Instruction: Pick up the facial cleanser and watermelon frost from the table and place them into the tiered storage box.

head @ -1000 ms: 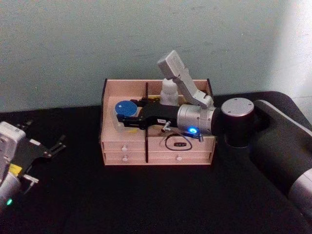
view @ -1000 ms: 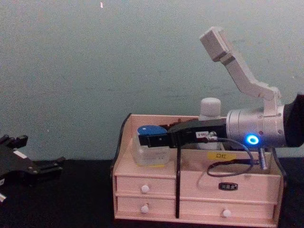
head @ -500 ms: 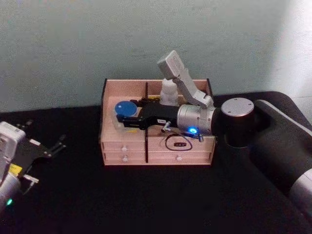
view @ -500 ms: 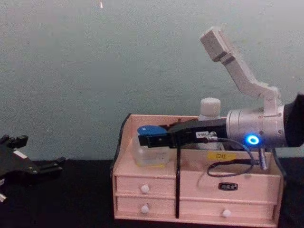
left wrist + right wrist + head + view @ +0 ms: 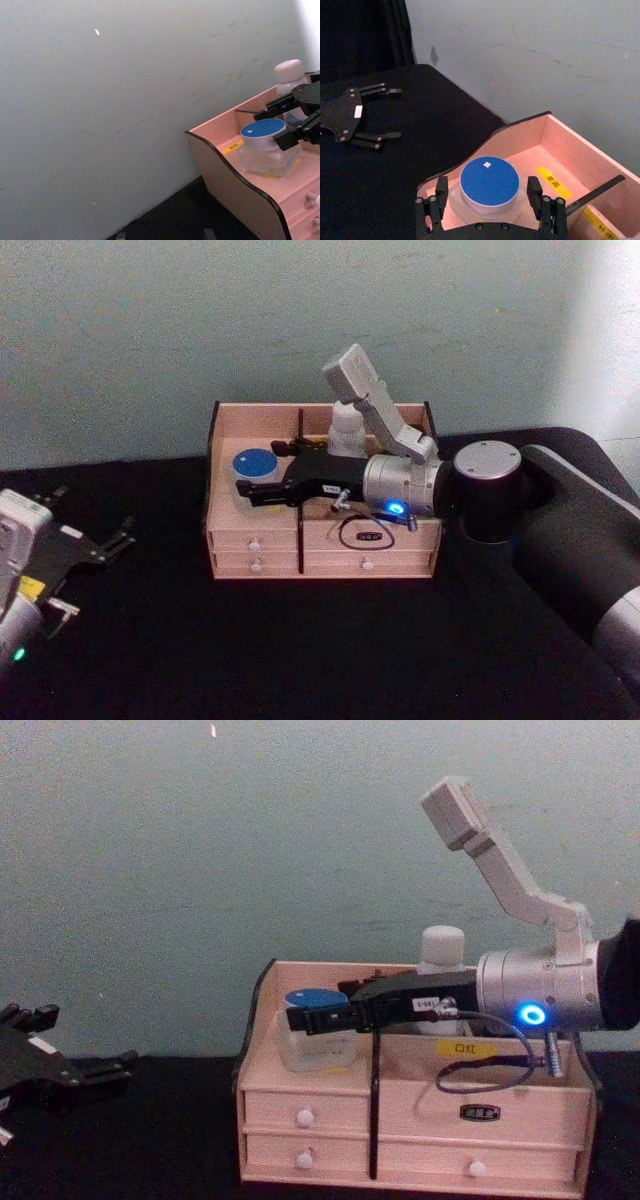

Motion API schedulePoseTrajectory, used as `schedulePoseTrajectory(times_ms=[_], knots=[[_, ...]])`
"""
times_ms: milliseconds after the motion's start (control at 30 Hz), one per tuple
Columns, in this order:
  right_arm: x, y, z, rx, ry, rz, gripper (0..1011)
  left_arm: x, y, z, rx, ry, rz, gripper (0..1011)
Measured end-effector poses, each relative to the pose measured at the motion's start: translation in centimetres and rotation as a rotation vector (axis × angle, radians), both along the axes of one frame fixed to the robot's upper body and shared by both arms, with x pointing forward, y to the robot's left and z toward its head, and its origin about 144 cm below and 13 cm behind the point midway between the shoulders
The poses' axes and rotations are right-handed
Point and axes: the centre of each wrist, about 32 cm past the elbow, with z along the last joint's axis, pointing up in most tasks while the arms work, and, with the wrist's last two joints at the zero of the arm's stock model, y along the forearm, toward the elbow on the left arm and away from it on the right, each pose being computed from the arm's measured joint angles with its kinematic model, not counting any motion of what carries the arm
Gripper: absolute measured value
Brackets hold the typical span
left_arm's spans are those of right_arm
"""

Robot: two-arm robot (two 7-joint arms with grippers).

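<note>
And there we see it: the right pincer (image 5: 490, 202) lets go. A second ago its fingers (image 5: 439, 192) were clamped on the blue-lidded jar (image 5: 489, 184); now they stand spread, one on each side of it with a gap showing. In the chest view the jar (image 5: 317, 1030) sits lower than before, settled on the floor of the left front compartment of the tiered storage box (image 5: 420, 1105), and the black fingers now cross it just below the lid. From the head view the blue lid (image 5: 251, 462) is uncovered and has shifted slightly to the left.
</note>
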Motion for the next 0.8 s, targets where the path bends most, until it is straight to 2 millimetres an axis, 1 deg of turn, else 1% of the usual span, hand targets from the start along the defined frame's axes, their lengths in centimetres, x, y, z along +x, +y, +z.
schedulePoseTrajectory(times_ms=[133, 267, 433, 567, 667, 700, 800], knots=[[0.0, 0.0, 0.0, 0.0, 0.0, 0.0, 1003, 0.0, 0.0, 0.0, 0.0, 0.0, 0.0, 1001], [-0.5, -0.2, 0.2, 0.02, -0.031, -0.002, 1002, 0.0, 0.0, 0.0, 0.0, 0.0, 0.0, 1001], [-1.8, -0.9, 1.0, 0.05, -0.097, -0.008, 1002, 0.0, 0.0, 0.0, 0.0, 0.0, 0.0, 1001], [-3.4, -1.9, 1.3, 0.07, -0.121, 0.004, 1002, 0.0, 0.0, 0.0, 0.0, 0.0, 0.0, 1001], [-5.3, -3.7, 1.2, 0.083, -0.121, 0.028, 1003, 0.0, 0.0, 0.0, 0.0, 0.0, 0.0, 1001], [-5.3, -3.7, 1.2, 0.083, -0.121, 0.028, 1002, 0.0, 0.0, 0.0, 0.0, 0.0, 0.0, 1001], [-7.6, -6.0, 0.9, 0.084, -0.106, 0.046, 1002, 0.0, 0.0, 0.0, 0.0, 0.0, 0.0, 1001]])
